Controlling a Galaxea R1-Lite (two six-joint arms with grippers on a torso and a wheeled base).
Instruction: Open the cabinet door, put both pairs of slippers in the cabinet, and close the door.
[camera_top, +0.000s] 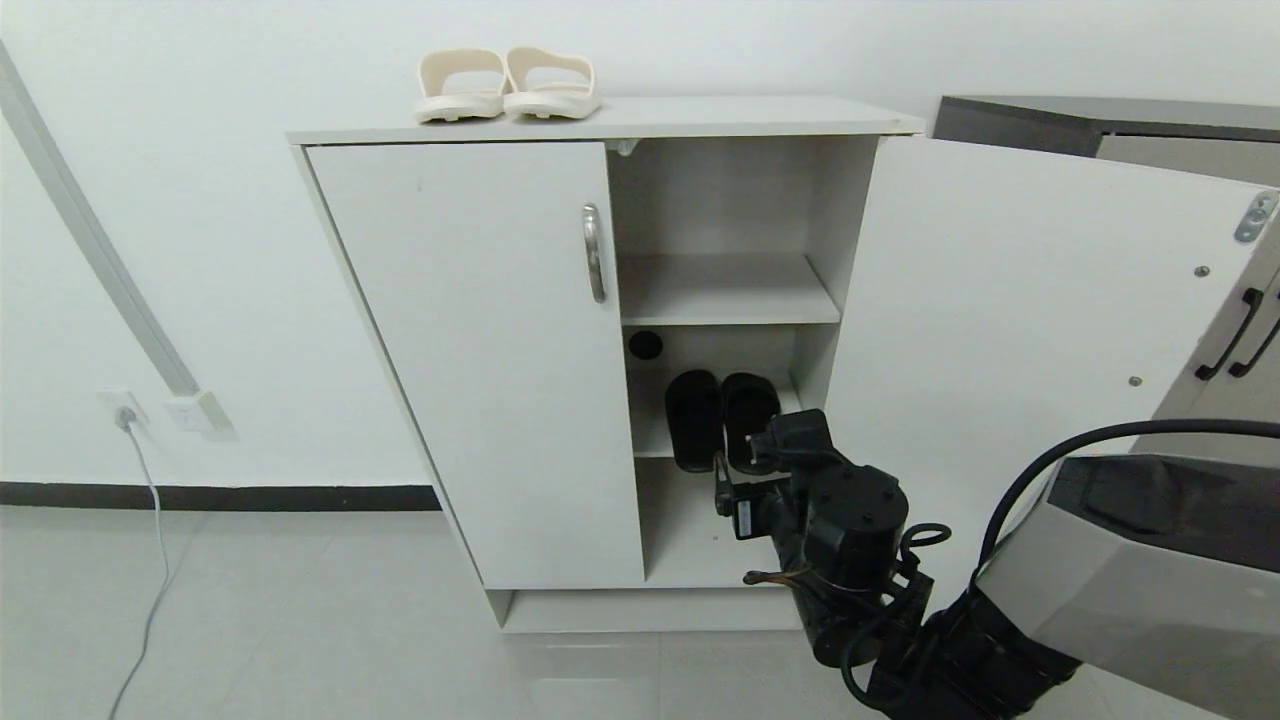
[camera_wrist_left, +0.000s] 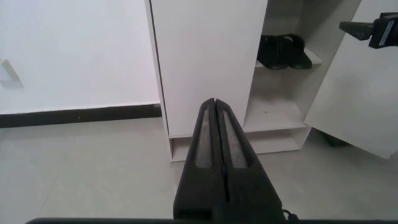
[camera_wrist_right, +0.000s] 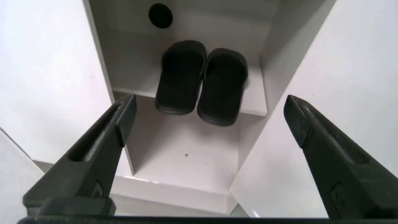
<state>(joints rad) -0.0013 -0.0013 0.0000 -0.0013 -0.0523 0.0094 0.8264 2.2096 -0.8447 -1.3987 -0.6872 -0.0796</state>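
Note:
A white cabinet (camera_top: 470, 350) stands against the wall with its right door (camera_top: 1010, 330) swung open and its left door shut. A pair of black slippers (camera_top: 720, 418) lies on the middle shelf, heels hanging over the shelf's front edge (camera_wrist_right: 202, 84). A pair of cream slippers (camera_top: 508, 85) sits on the cabinet top. My right gripper (camera_wrist_right: 208, 124) is open just in front of the black slippers, holding nothing; in the head view it (camera_top: 770, 455) is at the open compartment. My left gripper (camera_wrist_left: 214, 134) is shut and empty, low above the floor, facing the cabinet's left door (camera_wrist_left: 205, 62).
The upper shelf (camera_top: 725, 290) and the bottom compartment (camera_top: 690, 540) hold nothing. A grey cabinet (camera_top: 1180, 130) stands behind the open door on the right. A wall socket with a cable (camera_top: 140, 480) is at the left. Pale floor tiles (camera_top: 300, 640) lie open before the cabinet.

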